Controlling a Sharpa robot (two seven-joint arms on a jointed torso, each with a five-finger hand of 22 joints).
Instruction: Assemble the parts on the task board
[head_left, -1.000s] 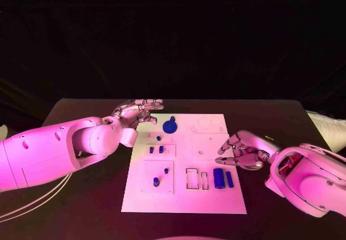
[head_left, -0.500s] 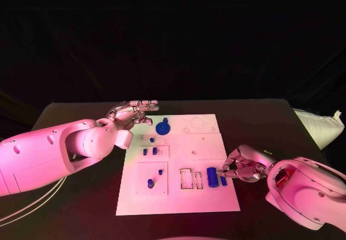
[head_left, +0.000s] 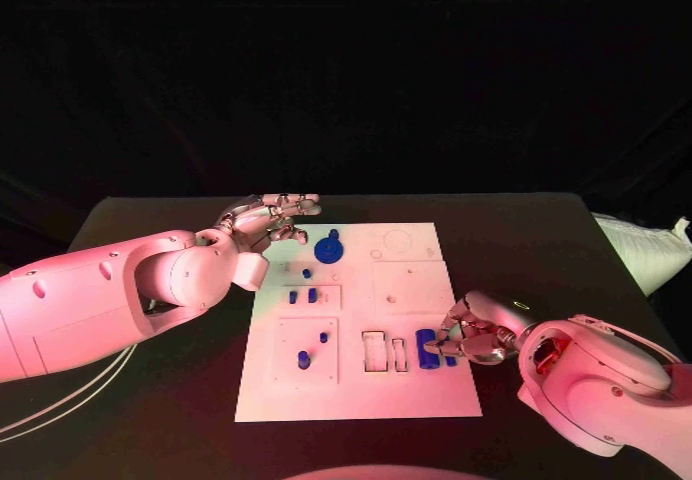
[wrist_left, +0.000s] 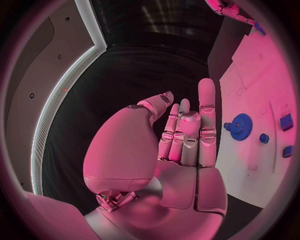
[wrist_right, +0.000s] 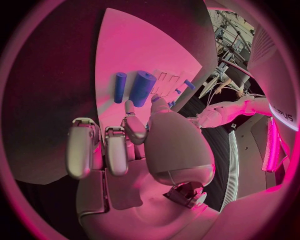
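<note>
- Black table (head_left: 548, 240) carrying white task board (head_left: 418, 395) at centre, long side running near-to-far.
- Left hand (head_left: 268, 220) parked off the board's far-left corner, over bare table; fingers extended and fairly close together in the left wrist view (wrist_left: 187, 135), grasping nothing.
- Right hand (head_left: 476, 335) at the board's right edge, toward the near end; fingers (wrist_right: 115, 150) curled partway, nothing between them in the right wrist view. Reads as released, hovering.
- Blue gear (head_left: 330, 249) standing near the board's far edge, left of centre; close to the left hand, no contact.
- Thick blue cylinder (head_left: 428, 351) and thin blue pin (head_left: 450, 358) lying side by side by the right edge, just beside two empty rectangular slots (head_left: 385, 352).
- Small blue parts (head_left: 302, 296) in the left-side panels: untouched.
- Key relation: both loose pieces sit directly in front of the right fingertips, just beside them; contact too close to call. Long axes parallel to the board's long side, matching the slots.
- Right hand clearly nearer; likely next step a pinch across the pin or cylinder, then a short shift toward the slots.
</note>
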